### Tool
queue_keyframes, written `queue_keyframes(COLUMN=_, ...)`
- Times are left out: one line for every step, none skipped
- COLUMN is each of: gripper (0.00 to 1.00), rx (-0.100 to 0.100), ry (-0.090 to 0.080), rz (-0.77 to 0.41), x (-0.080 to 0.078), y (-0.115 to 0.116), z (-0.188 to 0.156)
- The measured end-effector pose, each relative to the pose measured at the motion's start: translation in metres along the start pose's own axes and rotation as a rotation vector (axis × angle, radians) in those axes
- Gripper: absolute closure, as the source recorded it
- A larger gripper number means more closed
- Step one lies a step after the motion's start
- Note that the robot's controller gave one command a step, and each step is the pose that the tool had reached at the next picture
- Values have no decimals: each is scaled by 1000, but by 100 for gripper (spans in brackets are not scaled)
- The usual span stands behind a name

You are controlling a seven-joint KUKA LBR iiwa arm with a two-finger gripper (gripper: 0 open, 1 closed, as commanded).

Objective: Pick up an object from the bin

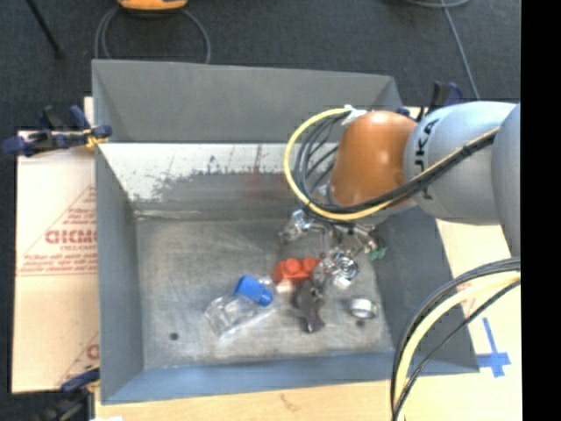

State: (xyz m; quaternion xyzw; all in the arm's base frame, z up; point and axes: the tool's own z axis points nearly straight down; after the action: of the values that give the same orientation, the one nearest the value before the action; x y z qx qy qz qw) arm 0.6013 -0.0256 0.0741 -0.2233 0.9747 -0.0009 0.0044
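My gripper [336, 251] hangs low over the right half of the bin floor, below the arm's orange cover. Just to its left lies a small red-orange block [295, 270], close to or touching the gripper's metal parts. A dark grey, elongated piece [308, 309] lies right in front of it. To the gripper's lower right sits a small silvery round thing [361, 307]. Further left, a clear plastic bottle [230, 313] with a blue cap [255, 289] lies on its side. Whether anything is in the gripper I cannot make out.
The arm reaches in from the right, and its cable loops hang over the bin's back right part. All the loose things lie together in the front middle and right of the floor. The back wall rises steeply behind the gripper.
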Motion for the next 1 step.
queue_keyframes(gripper=0, rx=-1, ry=3, rz=2, x=-1, y=-1, z=-2)
